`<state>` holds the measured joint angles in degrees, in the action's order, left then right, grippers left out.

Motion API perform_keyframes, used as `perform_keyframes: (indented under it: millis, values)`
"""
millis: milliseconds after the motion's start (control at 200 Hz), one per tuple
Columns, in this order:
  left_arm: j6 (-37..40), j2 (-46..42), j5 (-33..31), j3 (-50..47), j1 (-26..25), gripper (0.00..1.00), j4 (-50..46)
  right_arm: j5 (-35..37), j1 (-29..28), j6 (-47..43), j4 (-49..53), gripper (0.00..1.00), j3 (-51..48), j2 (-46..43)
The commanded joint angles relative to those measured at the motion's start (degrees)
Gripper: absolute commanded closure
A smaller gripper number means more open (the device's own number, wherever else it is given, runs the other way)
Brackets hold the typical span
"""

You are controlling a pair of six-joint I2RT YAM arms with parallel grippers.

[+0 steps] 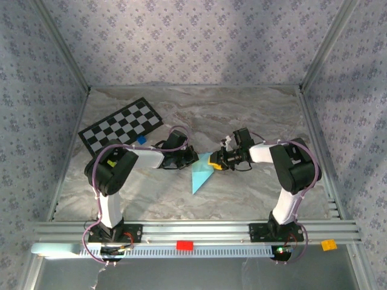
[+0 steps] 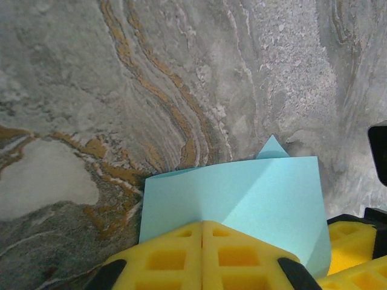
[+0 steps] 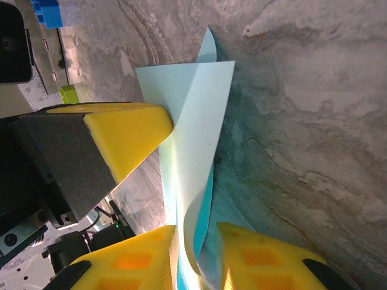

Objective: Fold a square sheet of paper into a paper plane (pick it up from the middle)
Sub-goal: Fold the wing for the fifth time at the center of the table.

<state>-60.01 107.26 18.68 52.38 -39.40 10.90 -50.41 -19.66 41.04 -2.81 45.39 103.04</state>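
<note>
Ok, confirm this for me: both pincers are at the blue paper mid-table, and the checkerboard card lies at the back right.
Not quite: the top view shows the checkerboard card at the back left. The rest holds: left pincer and right pincer are both at the blue paper mid-table.

The table [image 1: 254, 115] is presenting a grey marbled surface with tan veining. A black-and-white checkerboard card [image 1: 121, 125] is lying flat at the far left, at an angle to the table edges. A small blue block [image 1: 141, 139] is sitting just beside the card's near right corner. A folded light-blue sheet of paper [image 1: 201, 175] is sitting near the centre, point toward the near edge; contact with the surface cannot be determined. The near-edge metal rail [image 1: 211, 229] is carrying a red block [image 1: 184, 244] and, far right, an orange block [image 1: 328, 244].
</note>
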Motion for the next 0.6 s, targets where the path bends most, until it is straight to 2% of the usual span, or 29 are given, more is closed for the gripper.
perform_keyframes:
  millis: [0, 250, 595]
  values:
    - [1.12, 0.42, -0.30, -0.37, -0.51, 0.93, -5.59, -2.13, 0.54, -1.13, 0.48, 0.76, 1.16, 1.04]
    - [1.28, 0.21, -0.38, -0.47, -0.50, 0.93, -5.62, -3.73, 1.07, -3.69, 1.01, 0.71, 1.11, 0.23]
    - [1.24, 0.09, -0.22, -0.12, -0.51, 0.93, -5.52, -5.21, 1.14, -7.41, 2.78, 0.75, 2.50, 2.07]
